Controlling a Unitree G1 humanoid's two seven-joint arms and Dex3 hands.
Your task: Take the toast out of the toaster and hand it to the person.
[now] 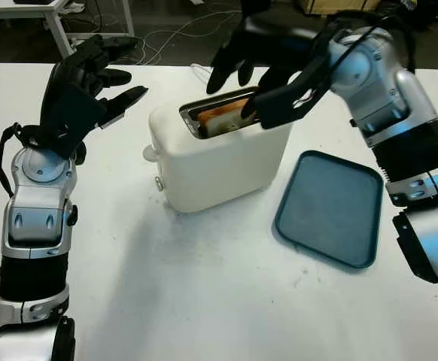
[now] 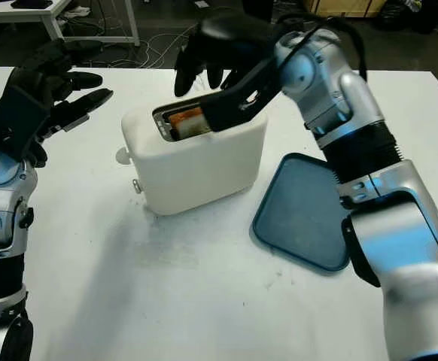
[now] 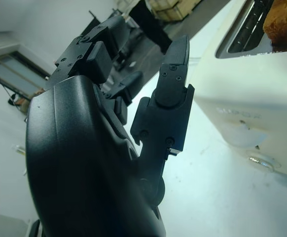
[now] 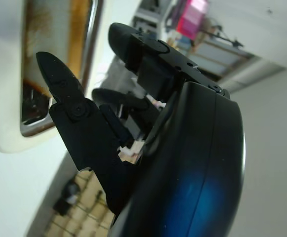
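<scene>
one toaster point(image 1: 219, 154), one toast point(image 1: 220, 116), one tray point(image 1: 330, 207)

The light is bright and even. It comes from above. The white table point(image 1: 204, 301) looks very bright, almost washed out near its far edge. A soft grey shadow lies on it in front of the toaster point(image 1: 219, 162) — pale, with fuzzy edges. The tray point(image 1: 332, 207) has a thin shadow along its near rim. Shiny spots gleam on the silver arm shells.

Up close, the right hand point(image 4: 109, 98) is sharp at one finger, but its big black shell is blurry and shows a blue glow. Behind it the room is a soft smear. The left hand point(image 3: 133, 123) looks clear — the toaster beside it is glaring white.
</scene>
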